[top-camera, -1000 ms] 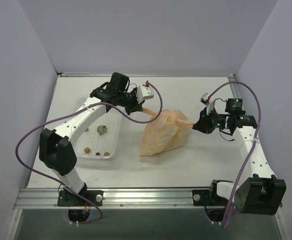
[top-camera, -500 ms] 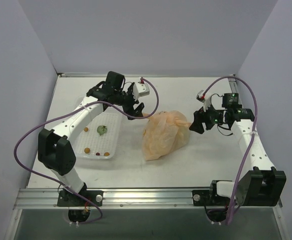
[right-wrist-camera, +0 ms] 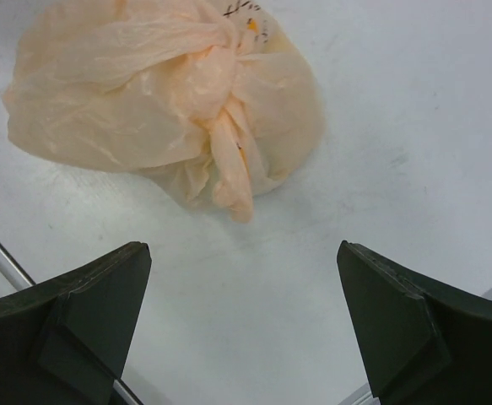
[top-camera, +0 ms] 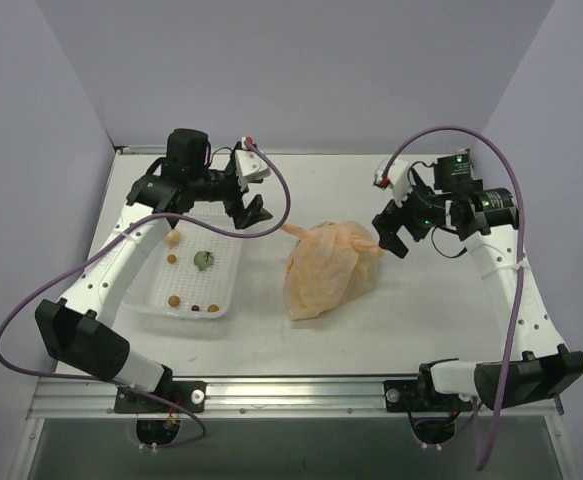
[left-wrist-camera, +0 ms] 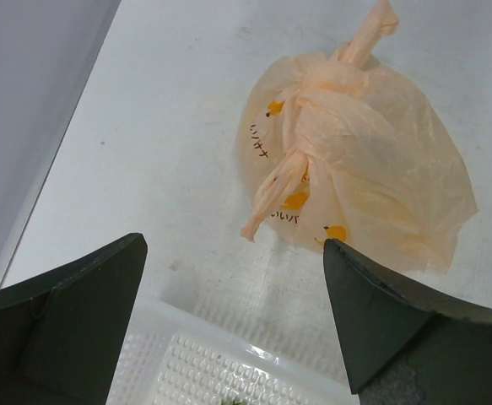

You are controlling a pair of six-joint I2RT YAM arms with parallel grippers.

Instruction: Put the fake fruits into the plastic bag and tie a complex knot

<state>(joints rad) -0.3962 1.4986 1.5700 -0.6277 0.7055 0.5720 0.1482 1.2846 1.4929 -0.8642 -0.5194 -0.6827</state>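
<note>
The peach-orange plastic bag (top-camera: 331, 268) lies bunched in the middle of the table. Its handles are twisted into a knot (left-wrist-camera: 326, 93) on top, and a loose handle end trails off each side. Some fake fruits still lie in the tray, and any inside the bag are hidden; only its small yellow prints show. My left gripper (top-camera: 250, 208) hovers to the bag's left over the tray's far corner. It is open and holds nothing (left-wrist-camera: 235, 245). My right gripper (top-camera: 391, 236) hangs just right of the bag, also open and holding nothing (right-wrist-camera: 244, 246). The nearest handle end (right-wrist-camera: 241, 198) lies short of its fingers.
A white mesh tray (top-camera: 226, 285) sits left of the bag, holding a small green leafy piece (top-camera: 204, 260) and a few small round fake fruits. Grey walls close in the table on the left, back and right. A metal rail (top-camera: 291, 395) runs along the near edge.
Both grippers opened and let go of the bag's handle ends. The left arm drew back to the left, the right arm up and away; the bag slackened on the table.
</note>
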